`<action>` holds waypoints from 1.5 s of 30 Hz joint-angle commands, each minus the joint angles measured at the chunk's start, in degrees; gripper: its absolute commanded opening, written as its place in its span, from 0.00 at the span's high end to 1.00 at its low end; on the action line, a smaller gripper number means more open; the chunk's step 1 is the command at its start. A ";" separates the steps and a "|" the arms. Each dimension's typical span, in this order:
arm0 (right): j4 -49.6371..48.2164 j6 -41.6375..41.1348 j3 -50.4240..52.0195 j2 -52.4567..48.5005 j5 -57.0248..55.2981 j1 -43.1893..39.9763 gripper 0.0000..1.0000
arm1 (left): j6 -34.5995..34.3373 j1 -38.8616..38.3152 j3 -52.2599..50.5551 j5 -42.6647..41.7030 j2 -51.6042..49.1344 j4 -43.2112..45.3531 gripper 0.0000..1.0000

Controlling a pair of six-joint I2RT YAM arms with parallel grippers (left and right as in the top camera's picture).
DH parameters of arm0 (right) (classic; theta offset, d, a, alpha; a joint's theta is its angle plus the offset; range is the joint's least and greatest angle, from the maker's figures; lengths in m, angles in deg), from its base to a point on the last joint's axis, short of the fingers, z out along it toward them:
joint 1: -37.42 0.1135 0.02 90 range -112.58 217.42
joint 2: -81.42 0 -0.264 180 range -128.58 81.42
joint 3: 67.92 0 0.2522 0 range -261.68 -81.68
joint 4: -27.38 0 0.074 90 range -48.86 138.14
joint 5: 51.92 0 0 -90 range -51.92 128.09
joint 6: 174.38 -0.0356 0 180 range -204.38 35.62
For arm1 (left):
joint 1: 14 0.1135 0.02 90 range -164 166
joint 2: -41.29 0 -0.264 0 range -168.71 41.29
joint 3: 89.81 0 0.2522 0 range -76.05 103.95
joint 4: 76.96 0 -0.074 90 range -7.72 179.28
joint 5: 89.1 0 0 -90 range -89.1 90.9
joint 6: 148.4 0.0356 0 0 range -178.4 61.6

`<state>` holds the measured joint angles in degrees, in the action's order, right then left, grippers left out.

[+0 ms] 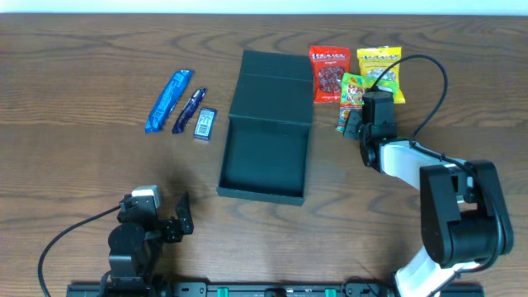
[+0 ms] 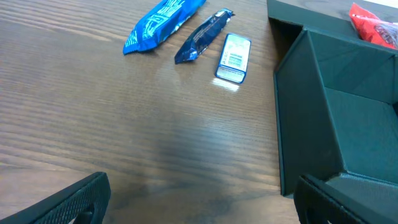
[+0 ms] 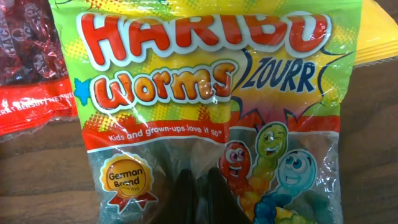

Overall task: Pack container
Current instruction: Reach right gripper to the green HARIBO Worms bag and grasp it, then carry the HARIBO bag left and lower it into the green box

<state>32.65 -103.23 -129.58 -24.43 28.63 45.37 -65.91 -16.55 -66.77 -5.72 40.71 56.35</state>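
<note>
The container is a dark teal box lying open in the middle of the table, its flap lid folded back; it also shows in the left wrist view. It looks empty. My right gripper is to the right of the box, its fingers closed on the near edge of a green Haribo Worms bag, which fills the right wrist view and lies on the table. My left gripper is open and empty at the front left.
A red candy bag and a yellow bag lie beside the Haribo bag. Left of the box are a light blue bar, a dark blue bar and a small blue-white pack.
</note>
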 commanded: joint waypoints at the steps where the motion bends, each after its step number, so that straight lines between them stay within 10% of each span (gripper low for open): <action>1: 3.28 -0.17 1.73 -2.86 -0.09 -0.42 0.98 | -0.22 0.31 -0.61 0.70 0.39 0.22 0.05; 33: 31.01 -1.20 1.73 42.45 21.40 0.24 0.99 | -0.22 0.31 -0.61 0.70 0.37 0.22 0.05; 45: 21.79 22.64 1.73 43.54 32.39 15.61 0.99 | -0.22 0.31 -0.61 0.70 0.37 0.22 0.05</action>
<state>56.08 -90.82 -127.57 18.59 57.31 57.19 -65.91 -16.46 -66.77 -5.72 40.71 56.35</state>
